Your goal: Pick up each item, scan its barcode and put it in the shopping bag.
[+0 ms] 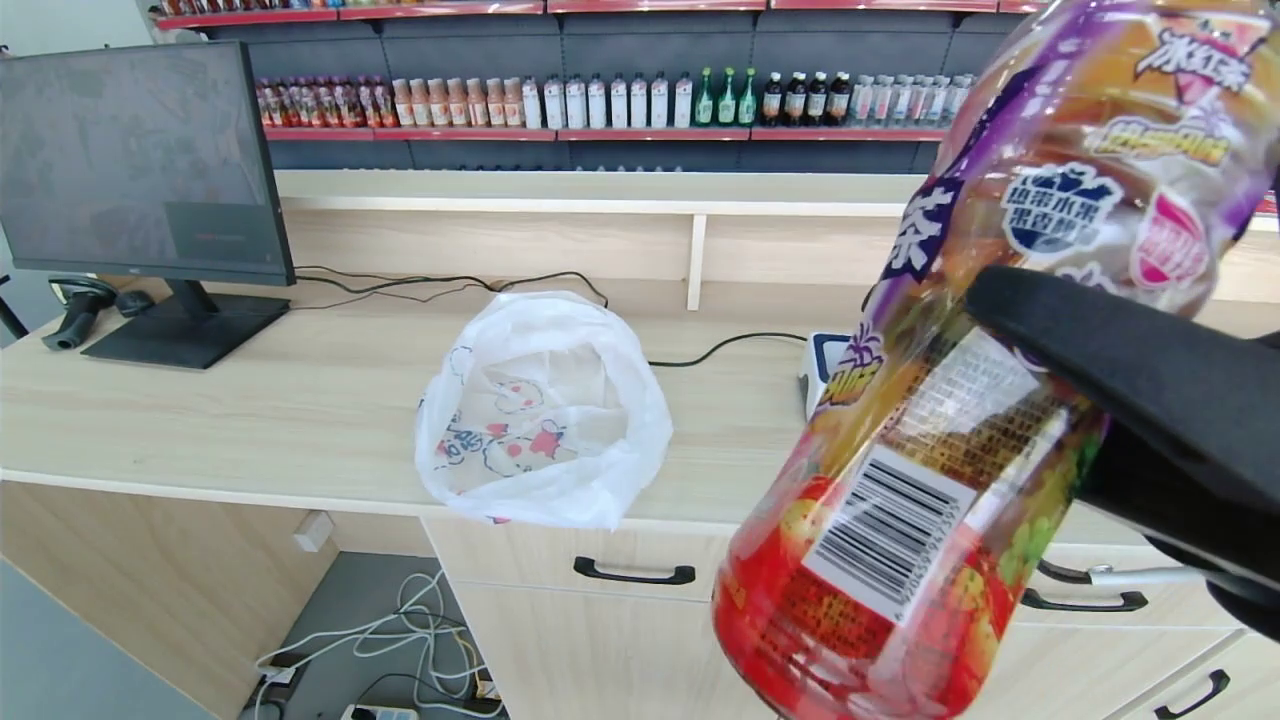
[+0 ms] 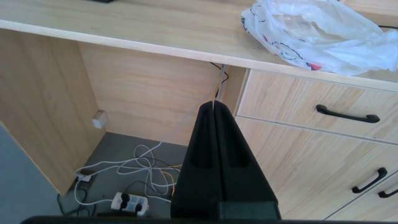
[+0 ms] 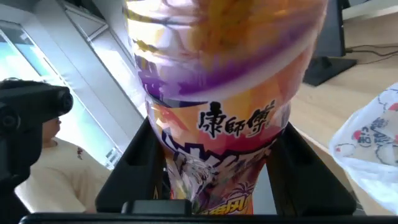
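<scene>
A large drink bottle with a purple, orange and red label hangs close before the head camera, tilted, its barcode facing me. My right gripper is shut on the bottle, a black finger pressed across its middle. The white shopping bag with a cartoon print lies open on the wooden counter, left of the bottle. A white scanner peeks out behind the bottle. My left gripper hangs shut and empty below the counter edge, in front of the open space left of the drawers, with the bag above it.
A monitor stands at the counter's far left, a handheld scanner beside its foot. Cables run along the back of the counter. Drawers with black handles sit below. Cords and a power strip lie on the floor. Shelves of bottles line the back wall.
</scene>
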